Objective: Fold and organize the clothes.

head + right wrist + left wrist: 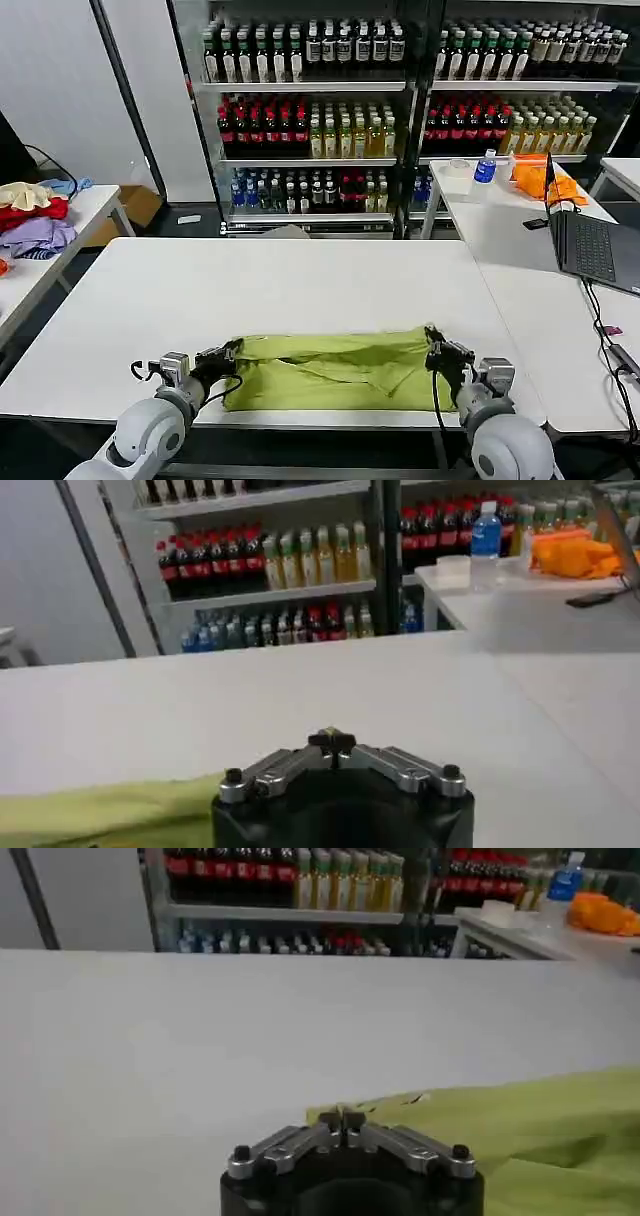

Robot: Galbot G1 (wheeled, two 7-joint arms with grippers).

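The left hand (228,353) sits at the left end of the lime-green short-sleeved cotton T-shirt (335,370), low over the white surface (300,285). In its wrist view the fingers (345,1120) are drawn tight together, tips meeting right at a corner of the lime cloth (520,1123). They look pinched on that edge, though whether fabric is truly caught between the tips is hard to make out.

The right hand (437,352) mirrors it at the shirt's right end. Its own fingers (333,742) are likewise pressed together, and the green cloth (110,810) runs off from just beside and beneath the hand (333,744). Again this reads as a grip on the shirt's edge rather than a plain closed hand, but the contact itself is hidden.

The shirt lies as a long, already doubled band near the front edge of the surface, close to the robot, its long axis running side to side between the two hands. Each hand has one end, so neither is nearer; the cloth lies inward from both, and the bare surface stretches away ahead of them.

By my judgement the coming move turns on that side-to-side axis: both ends would have to travel together, kept level, or the band will skew and slump in the middle.
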